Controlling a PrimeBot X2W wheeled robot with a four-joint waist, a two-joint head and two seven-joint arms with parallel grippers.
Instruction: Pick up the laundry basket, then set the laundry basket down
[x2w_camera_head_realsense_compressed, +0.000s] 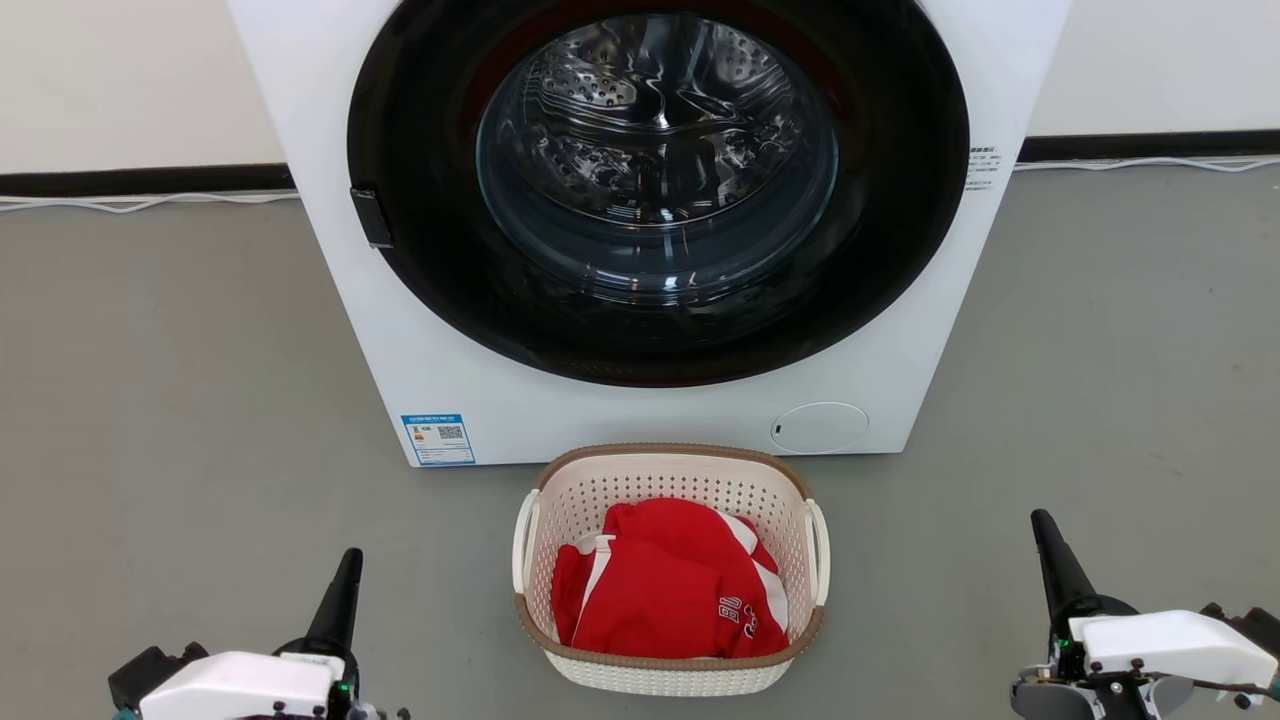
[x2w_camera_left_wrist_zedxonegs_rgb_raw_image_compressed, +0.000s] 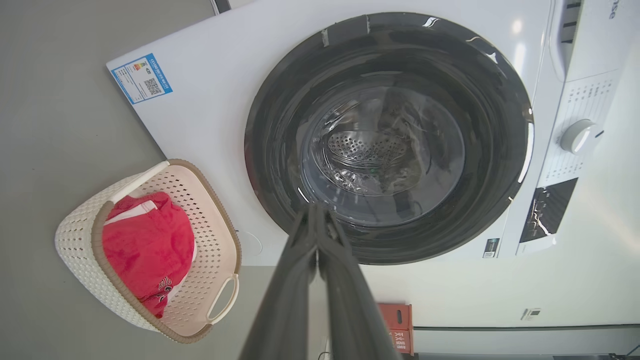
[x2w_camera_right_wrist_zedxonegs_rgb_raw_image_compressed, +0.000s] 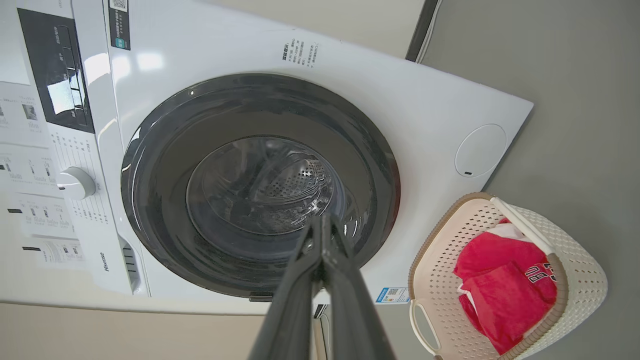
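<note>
The laundry basket (x2w_camera_head_realsense_compressed: 668, 478), cream-white and perforated with a brown rim and two white side handles, stands on the grey floor just in front of the washing machine, with a red garment (x2w_camera_head_realsense_compressed: 670, 585) inside. It also shows at the lower left as the laundry basket (x2w_camera_left_wrist_zedxonegs_rgb_raw_image_compressed: 210, 240) and at the lower right as the laundry basket (x2w_camera_right_wrist_zedxonegs_rgb_raw_image_compressed: 440, 270). My left gripper (x2w_camera_head_realsense_compressed: 349, 558) is shut, low at the left, well clear of the basket. At the lower right my right gripper (x2w_camera_head_realsense_compressed: 1040, 520) is shut too, equally far from it. Each wrist view shows its own pair pressed together: left gripper (x2w_camera_left_wrist_zedxonegs_rgb_raw_image_compressed: 316, 207), right gripper (x2w_camera_right_wrist_zedxonegs_rgb_raw_image_compressed: 324, 218).
A white front-loading washing machine (x2w_camera_head_realsense_compressed: 440, 360) with a closed dark glass door (x2w_camera_head_realsense_compressed: 655, 180) stands right behind the basket. Grey floor (x2w_camera_head_realsense_compressed: 180, 400) stretches on both sides. White cables run along the dark skirting at the wall. A small red crate (x2w_camera_left_wrist_zedxonegs_rgb_raw_image_compressed: 397, 325) sits beside the machine.
</note>
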